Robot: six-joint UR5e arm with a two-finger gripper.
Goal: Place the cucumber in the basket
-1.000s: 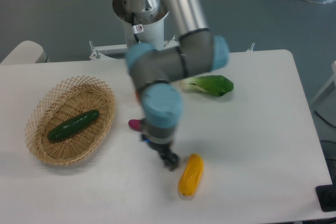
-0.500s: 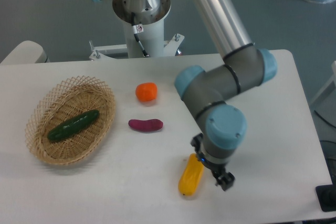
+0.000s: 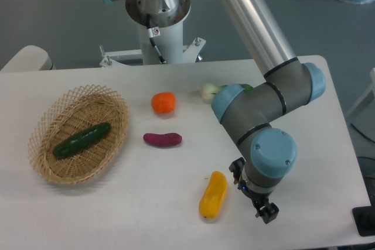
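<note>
Cucumber (image 3: 82, 139) lies in basket (image 3: 44, 165); yellow vegetable (image 3: 213, 195) beside gripper (image 3: 266, 211).

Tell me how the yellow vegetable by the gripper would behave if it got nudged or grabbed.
The yellow vegetable is rounded and oblong, so a sideways nudge would probably roll it across the table. Its skin looks smooth and glossy, so it may slip in the gripper. It holds a straight shape, likely stiff.

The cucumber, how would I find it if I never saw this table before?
Look at the left end of the white table for the big tan wicker basket. The cucumber lies inside it, slanted. It is the only dark green, shiny, long thing in the basket; the purple vegetable, orange one and yellow one lie outside.
</note>
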